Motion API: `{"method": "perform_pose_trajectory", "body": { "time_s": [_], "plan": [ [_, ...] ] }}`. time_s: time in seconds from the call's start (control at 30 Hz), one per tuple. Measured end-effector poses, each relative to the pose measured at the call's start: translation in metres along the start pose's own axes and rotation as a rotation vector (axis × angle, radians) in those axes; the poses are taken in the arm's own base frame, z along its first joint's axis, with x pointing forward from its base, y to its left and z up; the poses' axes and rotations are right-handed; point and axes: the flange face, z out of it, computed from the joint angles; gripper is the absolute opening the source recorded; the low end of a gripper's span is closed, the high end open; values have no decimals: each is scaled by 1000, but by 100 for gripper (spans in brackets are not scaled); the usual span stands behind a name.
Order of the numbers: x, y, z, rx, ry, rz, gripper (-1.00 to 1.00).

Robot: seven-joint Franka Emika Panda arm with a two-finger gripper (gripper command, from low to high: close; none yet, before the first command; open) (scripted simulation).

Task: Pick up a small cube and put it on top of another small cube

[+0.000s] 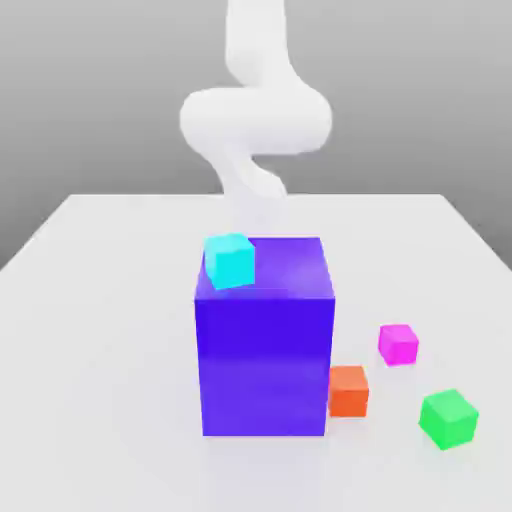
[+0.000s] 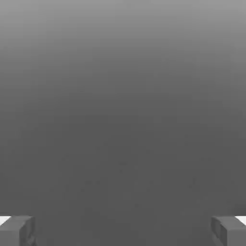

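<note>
Green cube (image 1: 448, 419) Nearest, Magenta Cube (image 1: 398, 344) on the Tabletop (image 1: 110, 330)

Across the tabletop's far side hangs the white Panda arm (image 1: 256, 120), its claw (image 2: 123, 230) spread wide. A big blue-purple block (image 1: 265, 365) carries a cyan cube (image 1: 230, 261) toward the exterior view's left. At its right lies an orange cube (image 1: 348, 391), just beside it; the magenta cube sits farther right, behind the green one.

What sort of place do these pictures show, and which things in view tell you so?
Probably a simulated robot workspace: a white robot arm rises behind a plain table, which carries a big blue-purple block and bright small cubes such as the magenta one.
</note>
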Motion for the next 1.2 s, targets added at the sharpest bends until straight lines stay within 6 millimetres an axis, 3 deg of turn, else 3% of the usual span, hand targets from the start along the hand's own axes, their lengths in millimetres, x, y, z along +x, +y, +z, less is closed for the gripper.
{"method": "perform_pose_trajectory", "body": {
  "time_s": [0.17,0.3,0.43,0.6,0.67,0.77,1.2],
  "plan": [
    [-102,-8,110,-85,-170,-21,0],
    [-195,13,175,-174,-289,-41,0],
    [-294,60,220,-287,-397,-69,0],
    [-419,156,251,-468,-504,-124,0],
    [-438,171,257,-490,-515,-131,0],
    [-447,176,265,-494,-517,-129,0],
    [-468,205,298,-498,-526,-132,0]
  ]
}}
